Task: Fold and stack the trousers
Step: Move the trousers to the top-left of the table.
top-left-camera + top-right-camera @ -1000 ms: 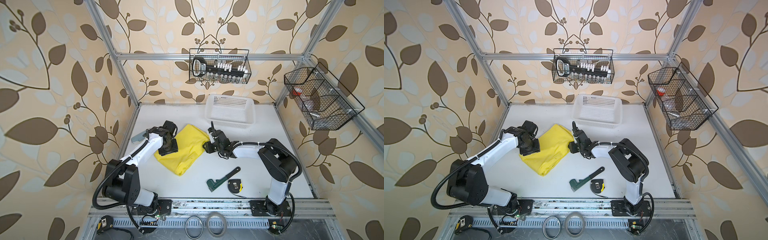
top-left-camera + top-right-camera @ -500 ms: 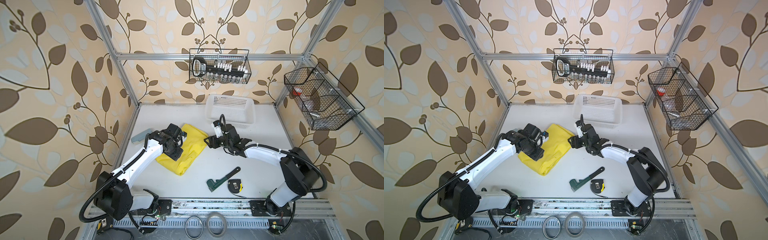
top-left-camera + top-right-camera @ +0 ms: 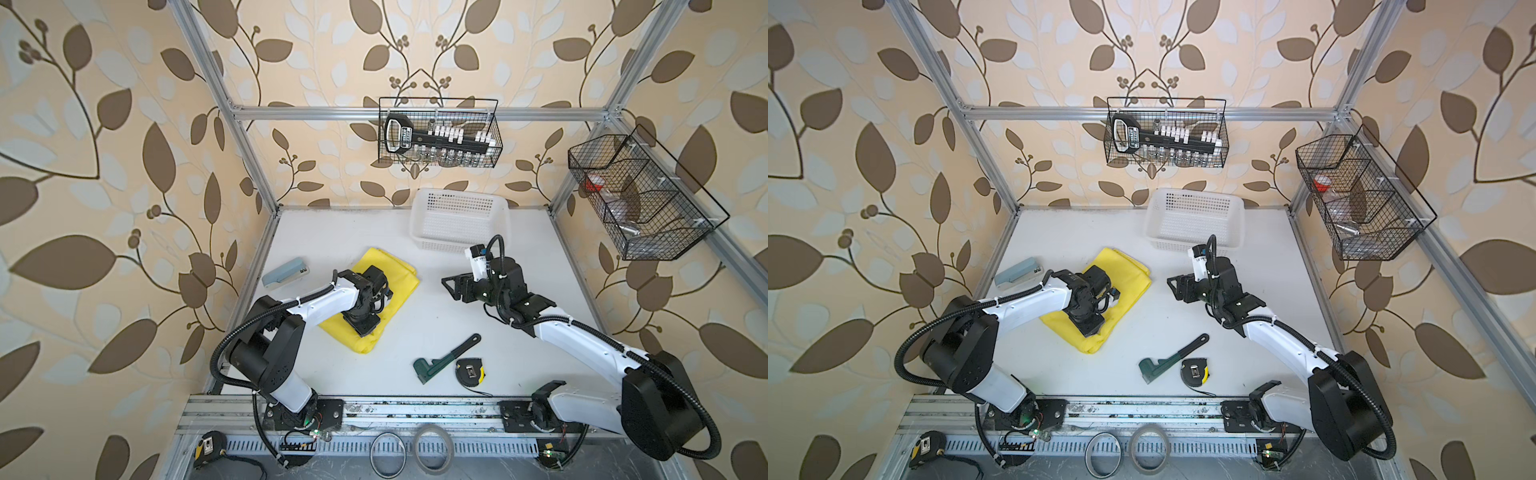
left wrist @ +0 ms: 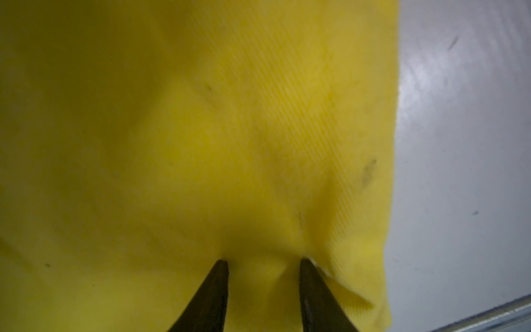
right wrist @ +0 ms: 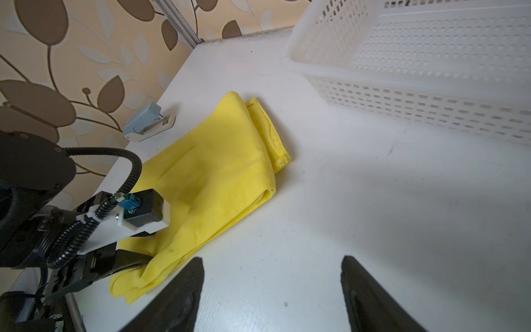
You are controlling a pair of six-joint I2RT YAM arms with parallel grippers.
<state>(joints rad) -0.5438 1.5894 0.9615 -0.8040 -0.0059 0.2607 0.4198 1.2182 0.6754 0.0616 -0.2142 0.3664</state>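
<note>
While both arms were over the white flat table (image 3: 436,232), only the left one was on the cloth.

Left white-and-black arm (image 3: 316,305) reached across the table's left half, wrist pointing down. Left gripper (image 4: 263,264): jaws partway apart, both dark fingertips (image 4: 221,276) pressed onto yellow fabric, a small ridge of cloth between them. No firm pinch visible, nothing lifted.

Right white-and-black arm (image 3: 582,338) stretched toward mid-table. Right gripper (image 5: 271,273): jaws wide apart, nothing between them, hanging over bare table between the cloth and the basket, touching neither.

Bright yellow soft-fabric trousers (image 3: 390,278): folded into a flat multi-layer bundle, lying diagonally on the left half of the table in both top views (image 3: 1125,274). Layered fold edges faced the right gripper in the right wrist view (image 5: 218,161). On the table, not in the basket.

White perforated rectangular plastic basket (image 3: 449,245) stood at the back of the table, right of centre, apart from the trousers.

Dark green metal pipe wrench (image 3: 446,357) lay near the front, well clear of the trousers.

Blue-grey stapler (image 3: 286,272) lay by the left table edge, just beside the trousers' far end, not touching.

Black-and-yellow round tape measure (image 3: 469,371) lay just beside the wrench handle.
</note>
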